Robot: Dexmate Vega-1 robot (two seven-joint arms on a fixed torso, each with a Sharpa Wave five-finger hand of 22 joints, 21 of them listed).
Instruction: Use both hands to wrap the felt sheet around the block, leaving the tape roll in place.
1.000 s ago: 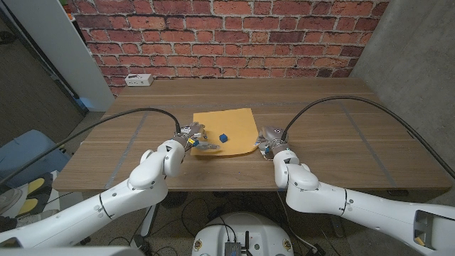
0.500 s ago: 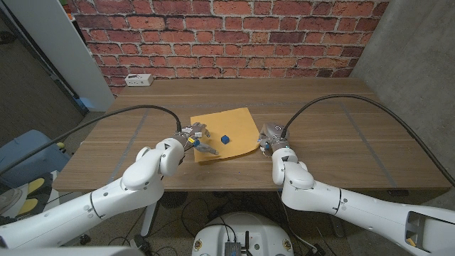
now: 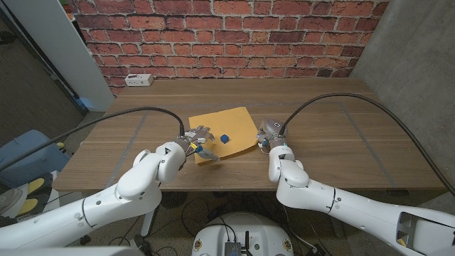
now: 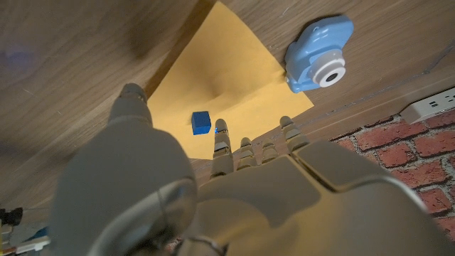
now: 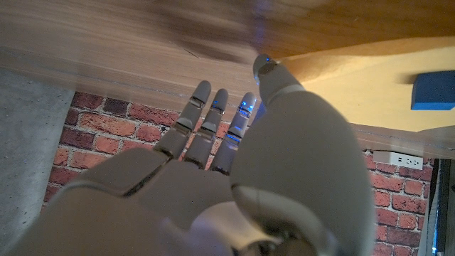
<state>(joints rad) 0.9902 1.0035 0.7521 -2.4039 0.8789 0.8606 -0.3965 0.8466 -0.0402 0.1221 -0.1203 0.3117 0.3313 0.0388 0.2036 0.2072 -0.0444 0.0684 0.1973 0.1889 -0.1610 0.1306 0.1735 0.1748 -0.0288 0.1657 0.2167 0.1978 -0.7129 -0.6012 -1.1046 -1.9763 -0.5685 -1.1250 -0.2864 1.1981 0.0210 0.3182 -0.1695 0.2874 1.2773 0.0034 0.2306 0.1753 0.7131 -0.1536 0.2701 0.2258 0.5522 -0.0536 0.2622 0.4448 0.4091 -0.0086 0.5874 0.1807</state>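
Both hands have moved closer: left hand [image 3: 199, 137], fingers apart, over the felt sheet [image 3: 238, 122]; right hand [image 3: 269, 134] beside it, fingers mostly closed. Block [image 3: 224, 138] is not wrapped yet.

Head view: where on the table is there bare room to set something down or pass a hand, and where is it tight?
Bare wood lies right of the right hand, toward the table's right edge, and between the felt sheet and the power strip at the back. It is crowded at the front middle, where the left hand and right hand flank the sheet and block.
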